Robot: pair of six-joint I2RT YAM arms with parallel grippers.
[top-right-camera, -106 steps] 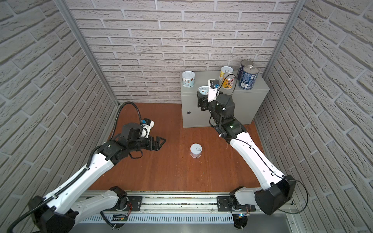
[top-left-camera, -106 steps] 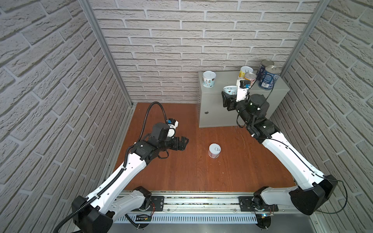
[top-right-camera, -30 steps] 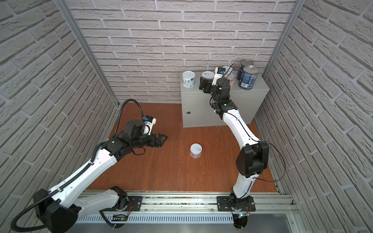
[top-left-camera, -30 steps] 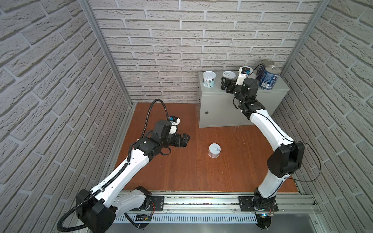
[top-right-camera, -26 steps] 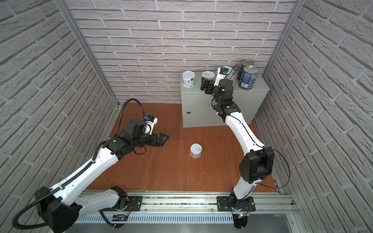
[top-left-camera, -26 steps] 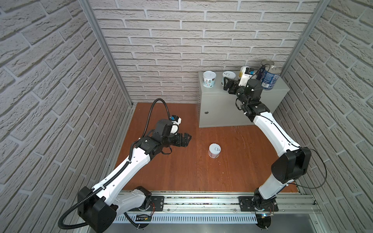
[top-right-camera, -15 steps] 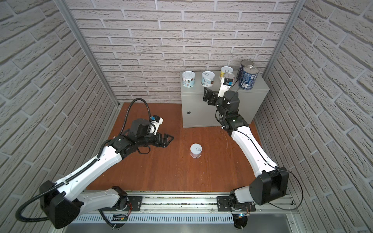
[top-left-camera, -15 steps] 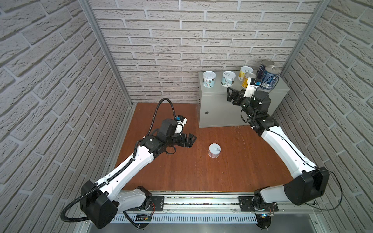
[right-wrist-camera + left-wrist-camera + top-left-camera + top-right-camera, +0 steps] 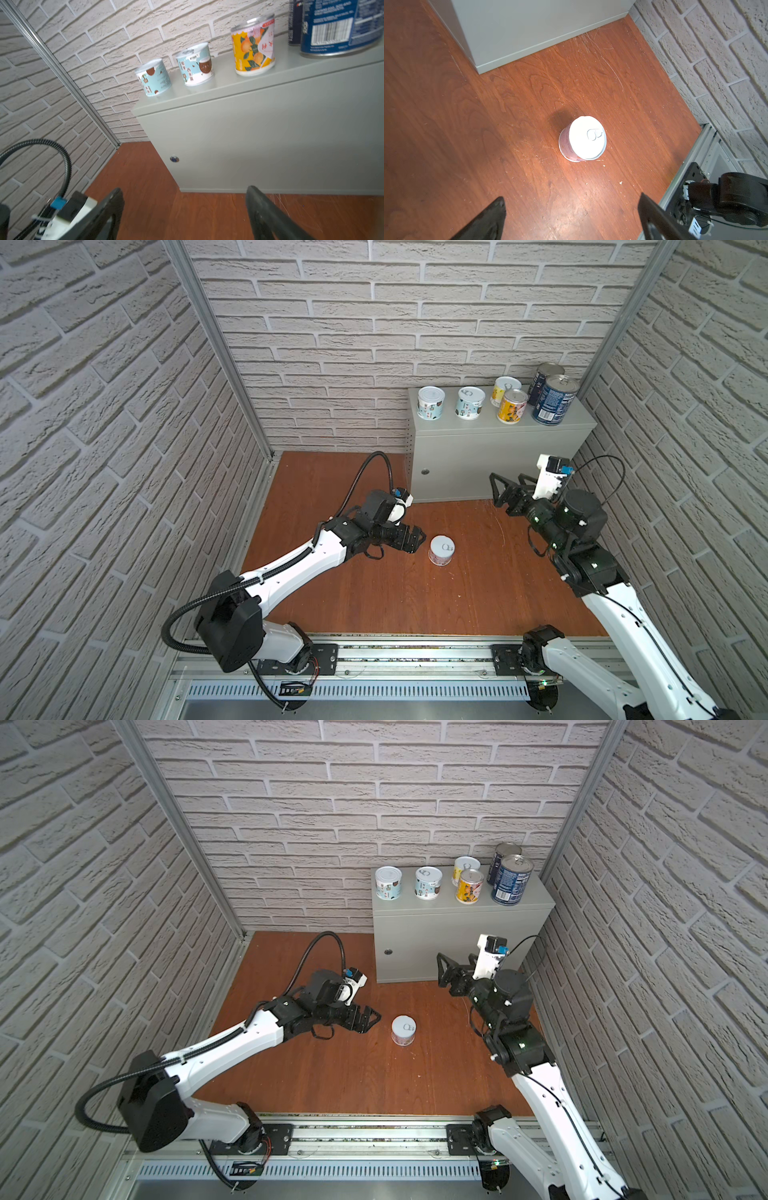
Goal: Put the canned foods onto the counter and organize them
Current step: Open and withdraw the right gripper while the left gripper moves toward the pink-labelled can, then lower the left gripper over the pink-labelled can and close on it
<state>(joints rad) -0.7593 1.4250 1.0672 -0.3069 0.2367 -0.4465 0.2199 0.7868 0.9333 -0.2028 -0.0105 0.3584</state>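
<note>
The counter [image 9: 498, 456] is a pale grey cabinet at the back right, and several canned foods stand on its top: two pale blue-and-white tins [image 9: 431, 403] [image 9: 470, 403], a yellow one [image 9: 505, 390], an orange one [image 9: 512, 406] and two tall dark-blue ones [image 9: 555, 400]. One white-lidded, pink-labelled tin [image 9: 441, 550] [image 9: 582, 139] stands upright on the wooden floor. My left gripper [image 9: 417, 537] [image 9: 571, 197] is open and empty, just left of that tin. My right gripper [image 9: 506, 483] [image 9: 184, 189] hangs open and empty before the counter's front.
Brick walls [image 9: 124, 427] close in on both sides and behind. A metal rail [image 9: 374, 655] runs along the front edge. The counter's round lock [image 9: 174, 159] faces the floor area. The left arm's black cable [image 9: 365, 472] loops above the floor.
My right gripper has let go of a pale blue tin on the counter top, then pulled back and down in front of the counter. My left gripper has moved right, towards the floor tin.
</note>
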